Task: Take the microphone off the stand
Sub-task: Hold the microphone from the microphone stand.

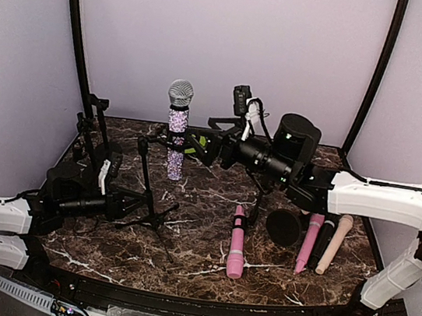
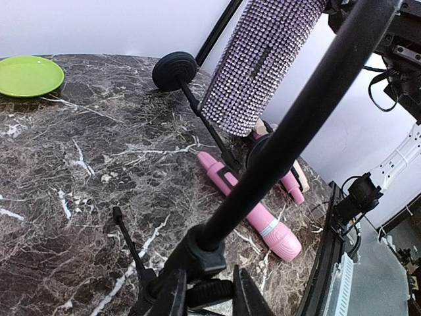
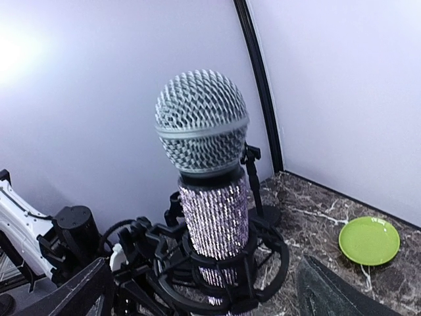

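Left hand (image 2: 209, 282): I see its two dark fingers at the bottom edge of the left wrist view. They are drawn in on the thin black metal tripod stand (image 1: 146, 188), one finger on each side of the chunky collar low on the pole, clamped on it.
Right hand (image 1: 199, 145): spread wide. In the right wrist view its fingers (image 3: 85, 293) sit in the lower left and lower right corners with the microphone between them, and I see a gap on both sides.
Microphone place: the rhinestone-covered lilac microphone (image 3: 202, 125) stands upright at the centre of the overhead view, seated in its mount on the stand.
Microphone surface: a rounded silver wire-mesh head with a smooth grey band, above a cylindrical body studded all over with tiny glittering stones.
Mount: a black ring-shaped shock mount (image 3: 266, 260) of thin bars, circling the lower body.
Stand shape: a slim round tube, matte black, with narrow legs splayed on the counter.
Counter (image 1: 204, 204): glossy dark brown marble pattern with white veins.
Lower centre of overhead view: a smooth pink plastic microphone (image 1: 236, 244) lying flat.
Right of it: pink, black and beige handles (image 1: 322, 241) lying side by side, next to a round black disc (image 1: 284, 227).
Upper left of left wrist view: a round, shallow lime-green plate (image 2: 29, 76).
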`<state>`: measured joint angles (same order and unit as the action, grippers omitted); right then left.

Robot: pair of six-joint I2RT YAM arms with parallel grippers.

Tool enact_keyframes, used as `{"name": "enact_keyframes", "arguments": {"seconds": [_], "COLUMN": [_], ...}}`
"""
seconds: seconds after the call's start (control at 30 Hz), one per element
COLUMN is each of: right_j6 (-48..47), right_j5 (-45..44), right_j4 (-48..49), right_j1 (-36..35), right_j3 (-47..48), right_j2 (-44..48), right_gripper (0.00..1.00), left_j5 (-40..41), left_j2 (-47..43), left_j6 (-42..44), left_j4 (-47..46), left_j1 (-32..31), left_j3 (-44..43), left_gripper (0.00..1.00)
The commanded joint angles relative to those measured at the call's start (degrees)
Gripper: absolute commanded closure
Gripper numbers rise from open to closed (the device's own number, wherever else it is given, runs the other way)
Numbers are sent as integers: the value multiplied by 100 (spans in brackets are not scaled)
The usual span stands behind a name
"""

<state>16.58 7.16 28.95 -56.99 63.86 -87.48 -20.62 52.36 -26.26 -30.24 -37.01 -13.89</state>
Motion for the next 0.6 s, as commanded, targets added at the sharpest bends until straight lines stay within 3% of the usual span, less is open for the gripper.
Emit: {"name": "enact_keyframes", "arguments": {"seconds": [0.0,0.27,0.57], "right_j6": [-269,-224,-468], "right_j5": [8,347,238], "right_j4": [-202,-319,-407], "right_j1": [26,70,68], "right_j3": [531,760,1323], "right_j2": [-164,-448,-888], "right_gripper": [3,3,11], "left_j5": [-483,-570,-829], "left_j2": [52,127,116], "left_j6": [-735,-553,27], "left_j4": [-330,-281,66], "left_j1": [-24,-23,-18], "left_j3": [116,188,194], "left_gripper": [100,100,100]}}
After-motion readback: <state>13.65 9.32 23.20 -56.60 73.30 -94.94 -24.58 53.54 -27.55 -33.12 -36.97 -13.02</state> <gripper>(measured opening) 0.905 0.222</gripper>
